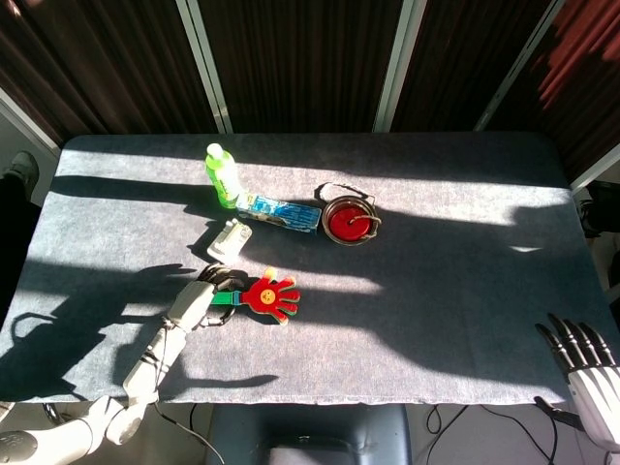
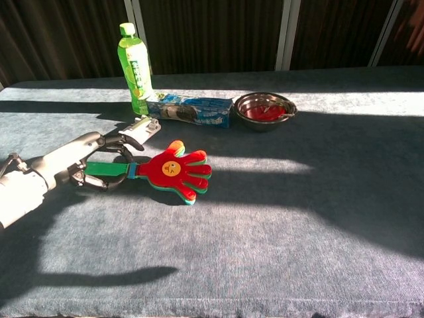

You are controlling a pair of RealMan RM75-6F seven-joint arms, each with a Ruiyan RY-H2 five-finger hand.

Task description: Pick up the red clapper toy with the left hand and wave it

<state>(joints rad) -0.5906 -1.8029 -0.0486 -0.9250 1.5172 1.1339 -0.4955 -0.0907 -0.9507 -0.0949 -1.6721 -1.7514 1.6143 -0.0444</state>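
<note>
At the left edge of the grey table (image 1: 455, 291), the left hand (image 1: 194, 305) reaches in from the near corner, its pale forearm stretching back toward the robot. Its dark fingers (image 2: 109, 142) are wrapped around the green handle (image 2: 106, 169) of the red clapper toy (image 2: 173, 171), so the hand grips it. The toy's hand-shaped head, red on top with green and blue layers beneath and a small yellow face in its palm, points to the right; it sits low over the cloth, and whether it touches the surface cannot be told.

Just beyond the left hand, farther from the robot, lies a small white object (image 1: 229, 238), too small to identify. Behind it stands a green bottle (image 2: 135, 69), upright, with a green cap. Just right of the bottle lies a blue packet (image 2: 192, 110) on its long side, one end close to the bottle's base. Right of the packet sits a round metal bowl (image 2: 265, 109) with something red inside and a thin handle or wire across it.

Well apart from all this, at the near right corner of the head view, the right hand (image 1: 586, 373) shows past the table edge, its dark fingers spread upward and holding nothing.
</note>
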